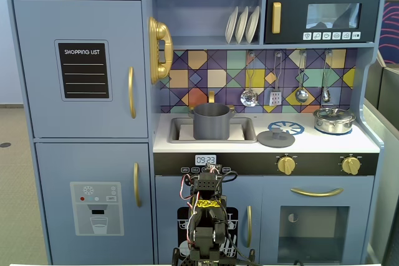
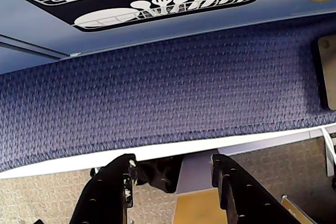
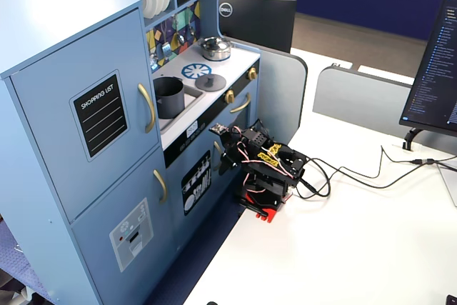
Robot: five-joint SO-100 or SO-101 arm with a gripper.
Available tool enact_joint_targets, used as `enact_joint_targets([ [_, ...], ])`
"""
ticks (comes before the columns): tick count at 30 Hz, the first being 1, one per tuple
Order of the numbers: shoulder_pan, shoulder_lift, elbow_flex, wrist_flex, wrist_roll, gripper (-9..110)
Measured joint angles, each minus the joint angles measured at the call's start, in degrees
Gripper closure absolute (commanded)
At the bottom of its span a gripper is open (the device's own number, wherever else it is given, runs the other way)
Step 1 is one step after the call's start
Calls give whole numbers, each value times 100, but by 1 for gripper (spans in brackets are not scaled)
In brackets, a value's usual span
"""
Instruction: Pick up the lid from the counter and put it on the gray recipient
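Open empty hand [image 2: 176,174] low, lid [image 1: 275,137] well above on counter, beside gray recipient [image 1: 211,121]

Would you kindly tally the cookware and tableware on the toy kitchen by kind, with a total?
Pots: 2, the gray pot in the sink and the silver pot on the counter.
Loose lids: 1, the gray lid.
White plates: 3.
Hanging utensils: 4.
Total: 10.
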Motion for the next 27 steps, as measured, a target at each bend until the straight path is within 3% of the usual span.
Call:
enact_joint_targets([
  [18,229,0,-35,0,-229,101],
  [27,378,-1345,-2584,369,-325,101],
])
